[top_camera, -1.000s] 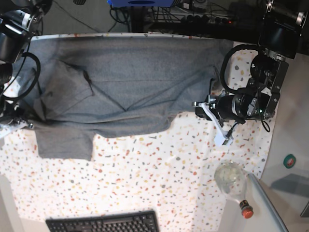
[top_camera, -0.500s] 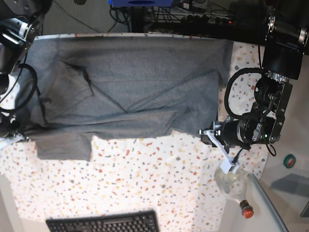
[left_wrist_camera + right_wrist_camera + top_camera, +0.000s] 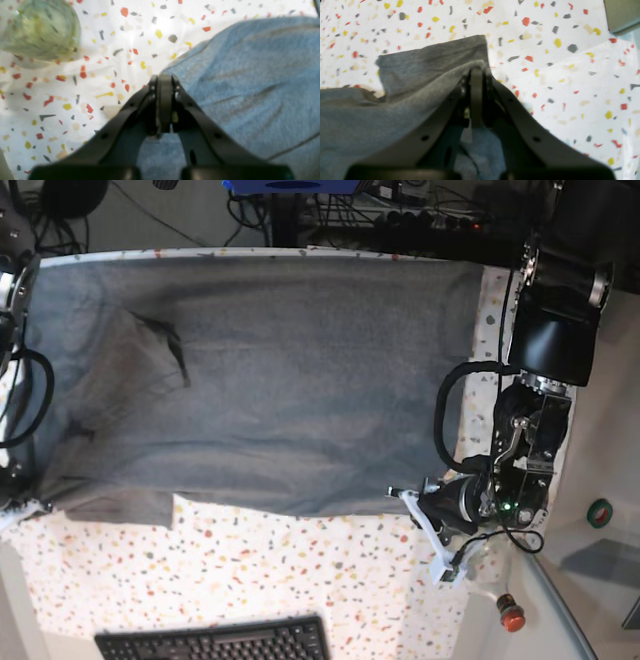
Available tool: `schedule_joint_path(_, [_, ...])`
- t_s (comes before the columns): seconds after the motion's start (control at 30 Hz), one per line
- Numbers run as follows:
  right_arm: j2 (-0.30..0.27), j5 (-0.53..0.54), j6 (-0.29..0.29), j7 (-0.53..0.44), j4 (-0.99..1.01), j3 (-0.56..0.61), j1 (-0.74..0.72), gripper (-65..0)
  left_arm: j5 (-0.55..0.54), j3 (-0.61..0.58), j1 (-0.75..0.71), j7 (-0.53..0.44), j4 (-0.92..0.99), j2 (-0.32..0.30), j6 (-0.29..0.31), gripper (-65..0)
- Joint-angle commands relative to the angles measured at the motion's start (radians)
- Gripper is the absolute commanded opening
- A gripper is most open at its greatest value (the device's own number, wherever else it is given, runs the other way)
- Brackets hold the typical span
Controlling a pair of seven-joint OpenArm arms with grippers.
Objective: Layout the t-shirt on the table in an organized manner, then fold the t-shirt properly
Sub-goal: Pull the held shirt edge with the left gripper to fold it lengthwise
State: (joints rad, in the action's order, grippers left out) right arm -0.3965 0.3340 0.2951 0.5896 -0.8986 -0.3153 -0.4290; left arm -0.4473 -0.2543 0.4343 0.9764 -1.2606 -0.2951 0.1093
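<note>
The heather-grey t-shirt (image 3: 270,380) lies spread wide over the far half of the speckled table (image 3: 250,570), with a creased fold near its left end. My left gripper (image 3: 398,496) is shut on the shirt's near right corner. In the left wrist view the closed fingertips of the left gripper (image 3: 163,77) meet the t-shirt's (image 3: 250,75) edge. My right gripper (image 3: 476,68) is shut on a fold of the t-shirt (image 3: 370,120), which drapes over one finger above the table (image 3: 570,75). In the base view the right gripper (image 3: 25,508) sits at the left edge.
A glass bottle with a red cap (image 3: 510,614) lies right beside the left arm, and its body (image 3: 40,27) is close to the fingers. A black keyboard (image 3: 215,642) lies at the near edge. A plain grey surface (image 3: 620,15) borders the table. Cables run behind the table.
Both grippers have moved toward the near edge, dragging the shirt's near edge with them. The cloth now lies flatter and covers more of the table. The left arm has come nearer the bottle.
</note>
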Motion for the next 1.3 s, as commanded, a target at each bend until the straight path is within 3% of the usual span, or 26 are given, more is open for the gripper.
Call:
schedule_joint_path(0.0, [-0.037, 0.003, 0.002, -0.055, 0.006, 0.014, -0.054, -65.0, 0.005, 0.008, 0.031, -0.020, -0.015, 0.003, 0.000, -65.0])
schedule_joint_path(0.2, [-0.084, 0.003, 0.002, -0.241, 0.109, 0.187, -0.077, -65.0, 0.005, 0.011, 0.033, -0.021, -0.015, 0.004, 0.000, -65.0])
schedule_joint_path(0.33, [-0.088, 0.003, 0.002, -0.397, 0.184, 0.276, -0.072, -65.0, 0.002, 0.123, 0.021, -0.020, -0.020, 0.021, 0.000, -65.0])
schedule_joint_path(0.47, [-0.088, 0.001, 0.002, -0.465, 0.275, 0.327, -0.072, -65.0, 0.002, 0.207, -0.015, -0.020, -0.024, 0.023, 0.002, -65.0])
schedule_joint_path(0.6, [-0.088, 0.001, 0.002, -0.555, 0.310, 0.384, -0.072, -65.0, 0.002, 0.203, -0.038, -0.020, -0.024, 0.021, 0.002, -65.0])
schedule_joint_path(0.83, [-0.107, 0.001, 0.002, -0.558, 0.298, 0.394, -0.070, -65.0, 0.000, 0.203, -0.078, -0.014, -0.049, 0.023, 0.005, -65.0])
schedule_joint_path(0.97, [-0.120, 0.001, 0.002, -0.554, 0.233, 0.387, -0.026, -65.0, -0.002, 0.214, -0.171, -0.011, -0.189, 0.015, 0.005, -65.0])
schedule_joint_path(1.13, [-0.135, 0.006, 0.002, -0.481, 0.124, 0.382, 0.035, -65.0, -0.002, 0.250, -0.288, -0.011, -0.305, 0.003, 0.005, -65.0])
schedule_joint_path(1.27, [-0.131, 0.004, 0.002, -0.445, 0.055, 0.268, 0.085, -65.0, -0.002, 0.313, -0.354, -0.011, -0.379, -0.003, 0.007, -65.0])
